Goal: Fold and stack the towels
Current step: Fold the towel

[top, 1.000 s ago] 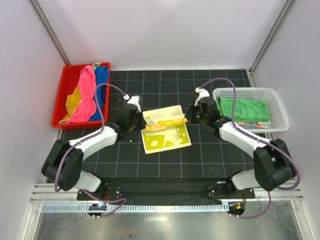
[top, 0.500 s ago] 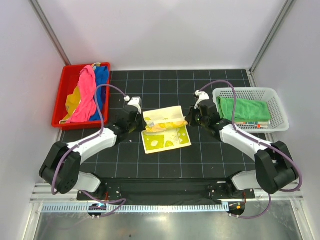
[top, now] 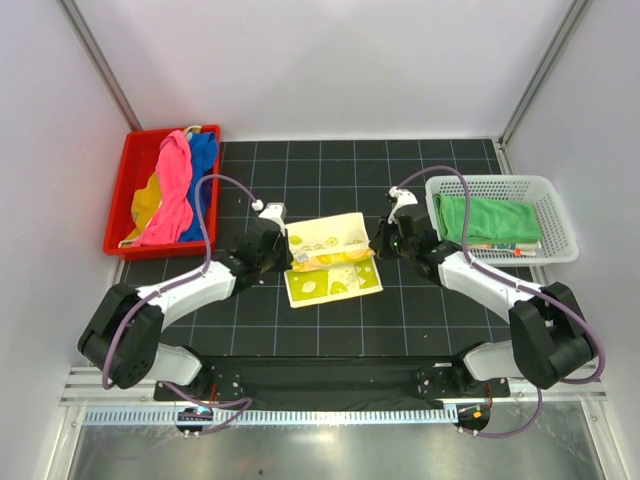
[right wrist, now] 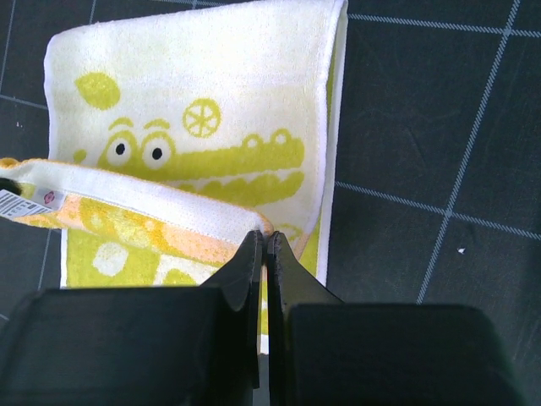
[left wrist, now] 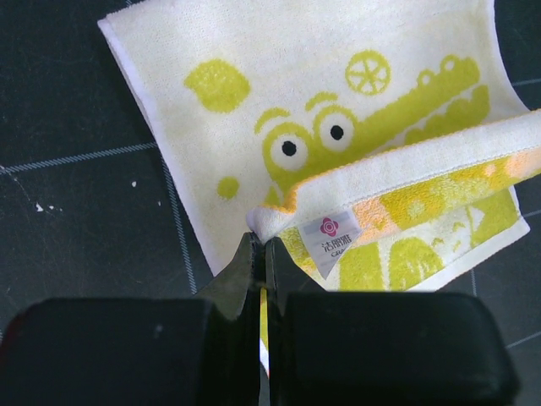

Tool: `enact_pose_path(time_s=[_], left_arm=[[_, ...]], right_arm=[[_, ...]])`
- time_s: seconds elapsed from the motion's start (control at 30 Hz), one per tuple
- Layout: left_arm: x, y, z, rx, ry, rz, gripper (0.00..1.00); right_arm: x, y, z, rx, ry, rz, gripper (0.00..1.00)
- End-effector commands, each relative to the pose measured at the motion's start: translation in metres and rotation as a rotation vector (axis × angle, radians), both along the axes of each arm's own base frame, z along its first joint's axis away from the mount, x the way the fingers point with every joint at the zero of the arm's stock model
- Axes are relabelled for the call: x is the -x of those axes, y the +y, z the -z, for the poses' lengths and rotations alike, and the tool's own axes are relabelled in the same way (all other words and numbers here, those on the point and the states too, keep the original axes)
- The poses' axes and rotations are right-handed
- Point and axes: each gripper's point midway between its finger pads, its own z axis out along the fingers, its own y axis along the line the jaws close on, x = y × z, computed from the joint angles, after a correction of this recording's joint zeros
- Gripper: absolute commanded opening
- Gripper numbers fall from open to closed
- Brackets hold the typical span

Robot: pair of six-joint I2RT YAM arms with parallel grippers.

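Printed towel sits mid-counter, between the two arms. Tag on the folded-over edge has a pink flower logo, small Chinese characters and Latin letters starting "GR"; the rest is unreadable. Print is a yellow-green crocodile with a lemon slice and a leaf. Left claw is pinched tight on the fold's left corner, right claw on its right corner. The fold line is the long axis. It runs left-right between the claws, slightly skewed to the grid. Wrist views give tag and print detail. Only the top view shows the red bin at far left holding pink, blue and yellow towels. It also shows the white basket at right holding a green towel.
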Motion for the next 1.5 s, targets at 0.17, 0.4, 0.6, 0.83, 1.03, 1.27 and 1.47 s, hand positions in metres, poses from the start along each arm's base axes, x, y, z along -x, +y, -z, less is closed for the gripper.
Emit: enact_pose_path(time_s=[0.17,0.4,0.6,0.83,1.03,1.27,1.47], left_arm=[[0.004,0.004,-0.009,-0.008,-0.035,0.005,0.0],[0.011,0.003,0.002,-0.019,-0.009,0.012,0.0],[0.02,0.0,0.014,-0.029,0.016,0.028,0.05],[0.028,-0.009,0.021,-0.032,0.037,0.061,0.15],[0.033,-0.012,0.013,-0.005,0.041,0.083,0.19],[0.051,-0.016,-0.002,0.025,0.066,0.158,0.28],[0.066,-0.02,-0.026,0.092,0.062,0.211,0.31]], right_arm=[[0.004,-0.008,-0.01,0.014,-0.027,0.044,0.01],[0.013,-0.004,0.01,-0.006,0.032,0.046,0.01],[0.018,-0.006,0.023,-0.004,0.069,0.062,0.03],[0.022,-0.006,0.027,-0.007,0.084,0.065,0.22],[0.027,-0.008,0.023,-0.012,0.084,0.062,0.39],[0.033,-0.011,0.011,-0.015,0.076,0.061,0.45],[0.035,-0.006,0.015,-0.011,0.102,0.053,0.46]])
